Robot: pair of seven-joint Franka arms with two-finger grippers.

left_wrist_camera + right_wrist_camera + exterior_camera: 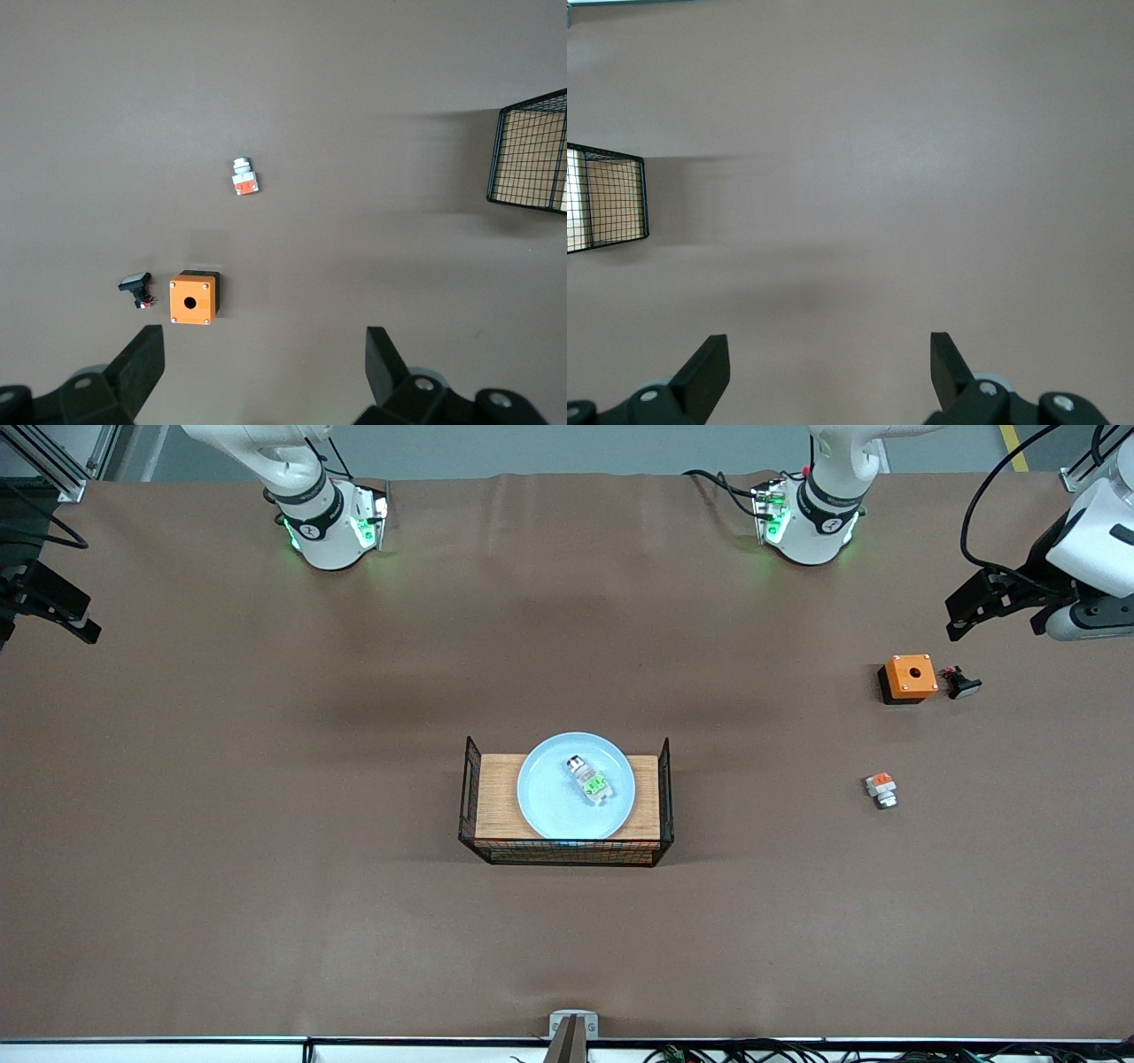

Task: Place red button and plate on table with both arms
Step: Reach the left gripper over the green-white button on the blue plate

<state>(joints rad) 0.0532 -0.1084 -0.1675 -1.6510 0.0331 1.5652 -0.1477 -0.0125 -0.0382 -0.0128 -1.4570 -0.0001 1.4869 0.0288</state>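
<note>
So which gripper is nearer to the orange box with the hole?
Left. The left gripper hangs open high above the orange box at the left arm's end of the brown table; the right gripper, also open, waits at the right arm's end.

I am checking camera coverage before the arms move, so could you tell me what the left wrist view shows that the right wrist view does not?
Only the left wrist view shows the orange box, the small black part beside it, and the orange-block button part, with the open left gripper over them. Only the right wrist view shows the open right gripper, over bare table. Both catch an end of the wire-mesh stand with its wooden board. Neither shows the whole plate or the red button.
</note>
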